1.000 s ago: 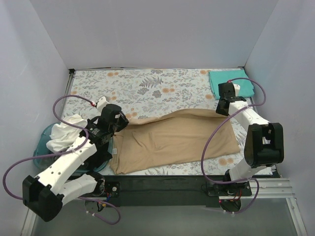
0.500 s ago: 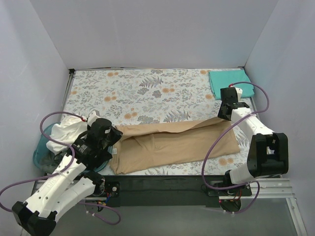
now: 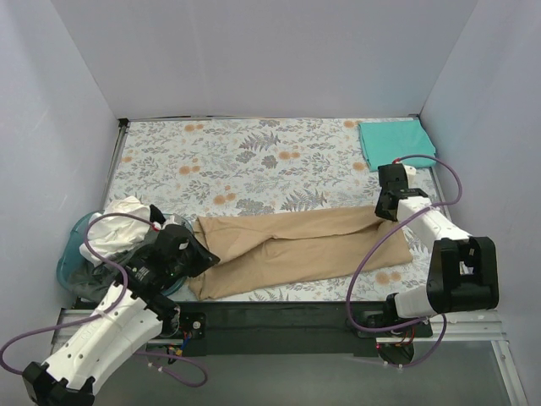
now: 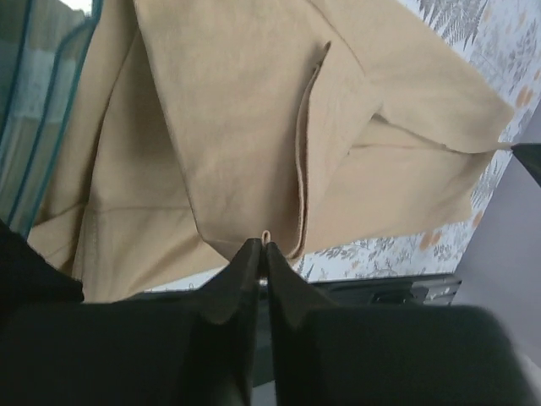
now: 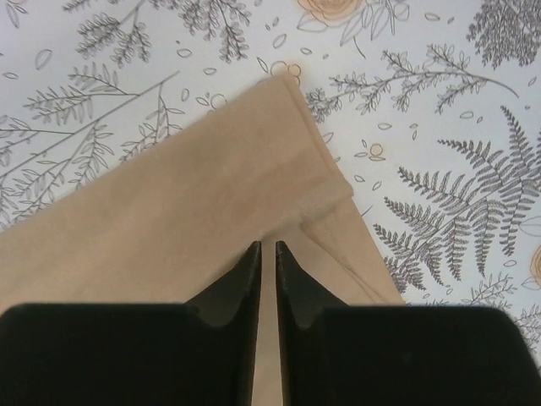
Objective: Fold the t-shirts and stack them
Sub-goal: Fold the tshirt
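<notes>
The tan t-shirt (image 3: 296,249) lies as a long folded band across the near part of the table. My left gripper (image 3: 201,254) is at its left end. In the left wrist view the gripper (image 4: 264,245) is shut on a small pinch of the tan cloth (image 4: 237,127). My right gripper (image 3: 385,211) is at the right end. Its jaws (image 5: 268,247) stand almost closed on the tan cloth (image 5: 169,194) by a folded corner. The teal-green t-shirt (image 3: 396,142) lies folded at the back right. The white t-shirt (image 3: 118,224) is bunched in the basket.
A blue round basket (image 3: 72,262) stands at the left near edge, close beside my left arm; its rim shows in the left wrist view (image 4: 42,127). The floral tablecloth (image 3: 254,161) covers the table. Walls close in the left, back and right sides.
Both grippers moved toward the near edge and down, drawing the tan shirt's raised far edge over. The shirt went from a wide humped shape to a narrower flat band.
</notes>
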`<state>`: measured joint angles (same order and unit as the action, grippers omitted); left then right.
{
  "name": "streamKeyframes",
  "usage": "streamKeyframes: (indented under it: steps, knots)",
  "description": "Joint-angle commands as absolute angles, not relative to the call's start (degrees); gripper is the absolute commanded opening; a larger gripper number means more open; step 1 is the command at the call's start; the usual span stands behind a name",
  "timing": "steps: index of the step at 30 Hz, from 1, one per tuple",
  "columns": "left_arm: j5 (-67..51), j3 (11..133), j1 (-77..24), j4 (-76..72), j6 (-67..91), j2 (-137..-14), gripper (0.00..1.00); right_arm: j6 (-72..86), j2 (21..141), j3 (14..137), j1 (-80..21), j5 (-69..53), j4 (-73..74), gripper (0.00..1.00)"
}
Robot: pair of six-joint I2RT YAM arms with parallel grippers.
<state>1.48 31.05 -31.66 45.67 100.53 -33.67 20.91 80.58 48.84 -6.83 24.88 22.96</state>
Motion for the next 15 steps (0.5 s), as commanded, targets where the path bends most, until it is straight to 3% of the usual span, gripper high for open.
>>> streamKeyframes:
  steps: [1,2,3,4,5,6,7,12,15]
  knots:
    - [-7.1,29.6,-31.9,50.3,102.7,-28.7,0.12,22.1,78.2,46.0,-6.6,28.5,22.9,0.22]
    - [-7.6,29.7,-31.9,51.6,102.8,-26.5,0.23,22.4,77.6,45.8,-6.4,29.2,23.1,0.28]
    - [-7.3,29.8,-31.8,53.1,103.2,-25.4,0.35,22.6,77.3,45.7,-6.3,29.5,23.6,0.41]
    - [-6.9,30.3,-31.9,55.5,103.2,-24.5,0.54,22.5,77.0,46.0,-6.1,29.9,23.7,0.49]
    - [-6.1,30.6,-31.9,56.5,103.2,-23.9,0.60,22.8,76.3,46.2,-6.0,30.0,24.1,0.60]
    - [-5.7,30.9,-31.9,57.2,103.4,-23.1,0.66,22.8,76.0,46.8,-6.0,29.7,24.8,0.64]
    - [-5.7,31.2,-31.9,57.0,103.4,-23.0,0.78,22.6,75.6,47.0,-6.0,28.7,24.9,0.67]
    - [-6.1,32.8,-31.8,50.3,101.4,-27.7,0.85,16.9,72.4,48.5,-6.2,17.2,23.6,0.98]
    - [-7.5,33.2,-31.8,43.4,99.4,-32.5,0.87,12.8,70.4,46.7,-6.3,3.4,19.3,0.98]
